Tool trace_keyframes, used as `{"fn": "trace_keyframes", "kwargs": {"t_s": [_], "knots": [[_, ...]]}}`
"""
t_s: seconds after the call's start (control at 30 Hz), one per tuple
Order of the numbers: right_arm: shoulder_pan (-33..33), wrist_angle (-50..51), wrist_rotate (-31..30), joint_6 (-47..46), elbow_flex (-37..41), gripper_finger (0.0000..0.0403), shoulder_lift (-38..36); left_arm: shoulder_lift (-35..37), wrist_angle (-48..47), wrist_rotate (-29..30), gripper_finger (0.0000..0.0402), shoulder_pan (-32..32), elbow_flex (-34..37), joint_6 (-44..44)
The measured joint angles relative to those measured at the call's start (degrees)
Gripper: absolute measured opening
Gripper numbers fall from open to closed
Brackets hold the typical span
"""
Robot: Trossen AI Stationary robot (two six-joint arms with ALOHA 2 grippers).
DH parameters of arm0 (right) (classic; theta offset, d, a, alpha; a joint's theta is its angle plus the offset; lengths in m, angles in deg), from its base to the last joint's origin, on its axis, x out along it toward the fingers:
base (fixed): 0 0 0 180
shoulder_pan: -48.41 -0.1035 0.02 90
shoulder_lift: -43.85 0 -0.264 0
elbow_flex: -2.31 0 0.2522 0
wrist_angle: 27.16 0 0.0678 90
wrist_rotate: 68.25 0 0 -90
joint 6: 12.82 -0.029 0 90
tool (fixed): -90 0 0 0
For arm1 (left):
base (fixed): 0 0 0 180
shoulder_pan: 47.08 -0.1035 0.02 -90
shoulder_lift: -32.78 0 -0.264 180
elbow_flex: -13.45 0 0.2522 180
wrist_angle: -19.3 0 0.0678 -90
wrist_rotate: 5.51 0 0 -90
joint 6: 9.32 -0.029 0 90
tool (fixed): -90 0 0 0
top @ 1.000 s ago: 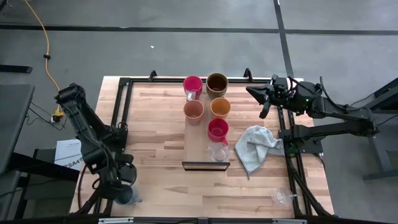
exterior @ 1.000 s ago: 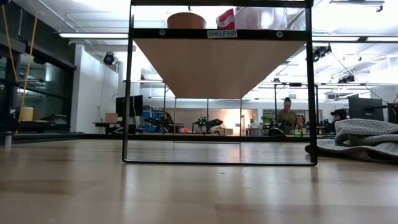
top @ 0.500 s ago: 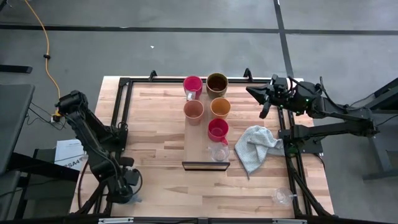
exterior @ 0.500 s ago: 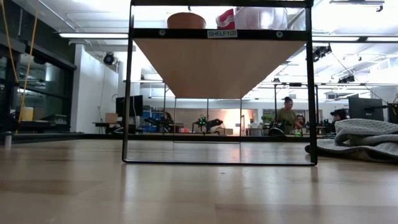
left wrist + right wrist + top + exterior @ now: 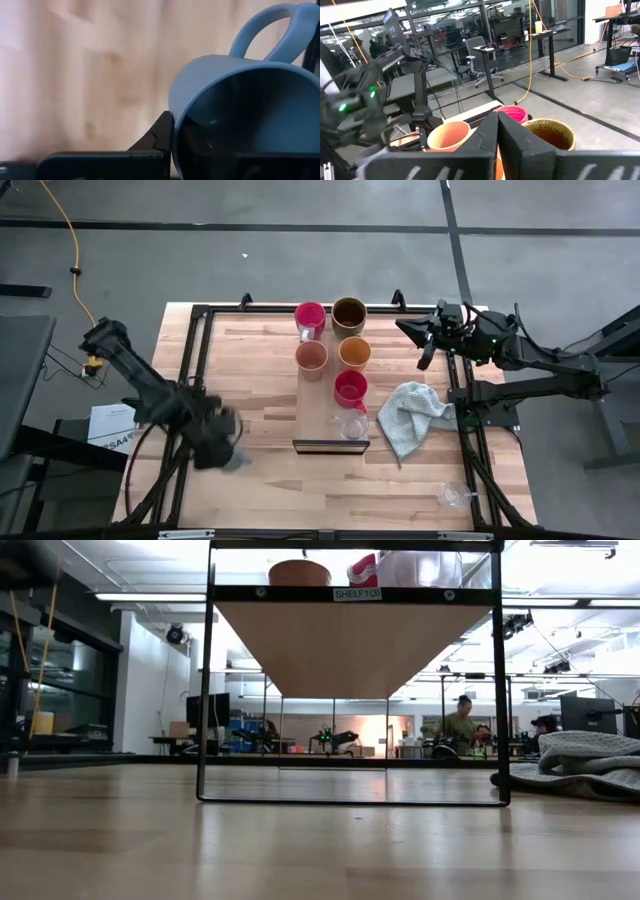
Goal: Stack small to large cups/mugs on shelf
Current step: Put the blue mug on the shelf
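At the left side of the table point(image 5: 250, 380), above the near-left part of the planks, the left gripper point(image 5: 225, 442) is clamped on the blue mug point(image 5: 245, 115); in the left wrist view the mug is tilted, its open mouth turned toward the camera and its handle on the far side. In the middle stands the shelf point(image 5: 318, 415), a long pale board whose long axis runs from the far edge toward the near edge, with its dark front edge nearest. On it are 6 cups in 2 rows: a red mug point(image 5: 310, 315) and the olive-brown mug point(image 5: 349, 313) at the far end, then 2 orange cups point(image 5: 312, 357) point(image 5: 354, 352), then a second red mug point(image 5: 350, 388) and a clear glass cup point(image 5: 351, 424) just behind the front edge. To the right of the shelf a pale grey cloth point(image 5: 410, 418) lies crumpled, and another clear glass cup point(image 5: 455, 495) stands near the near-right corner. The right gripper point(image 5: 412, 333) hangs over the far-right edge, its fingers together. The floor point(image 5: 300, 260) around is grey with dark lines; behind the table the low view shows desks and a seated person point(image 5: 461, 725).
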Motion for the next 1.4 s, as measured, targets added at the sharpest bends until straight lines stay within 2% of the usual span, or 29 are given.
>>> {"fn": "trace_keyframes", "kwargs": {"t_s": [0.13,0.23,0.4,0.57,0.73,0.9,1.17,1.4], "knots": [[0.0,0.0,0.0,0.01,0.0,0.0,-0.01,2.69,-7.11,3.98,0.0002,-12.14,-7.6,-5.85],[0.0,0.0,0.0,0.01,0.0,0.0,0.0,1.79,-9.92,4.16,0.0002,-21.31,-14.85,-16.22],[0.0,0.0,0.0,-0.06,0.0,0.0,0.0,-5.99,-11.25,3.19,0.0001,-33.01,-26.94,-35.12],[0.0,0.0,0.01,-0.44,0.0,0.0,0.02,-17.73,-14.25,3.09,0.0001,-39.39,-39.76,-49.34],[0.0,0.0,0.01,-0.41,0.0,0.0,0.02,-28.68,-18.16,1.08,0.0,-41.02,-52.34,-56.17],[0.02,0.0,0.02,-0.41,0.0,0.0,0.02,-35.55,-19.16,0.46,0.0,-39.65,-59.71,-59.55],[0.02,0.04,0.02,-0.39,0.0,0.0,0.0,-39.54,-17.09,3.83,0.0,-38.54,-61.29,-63.34],[0.02,0.24,0.02,-0.39,0.0,0.0,0.02,-39.91,-15.58,3.16,0.0,-38.22,-61.31,-65.91]]}}
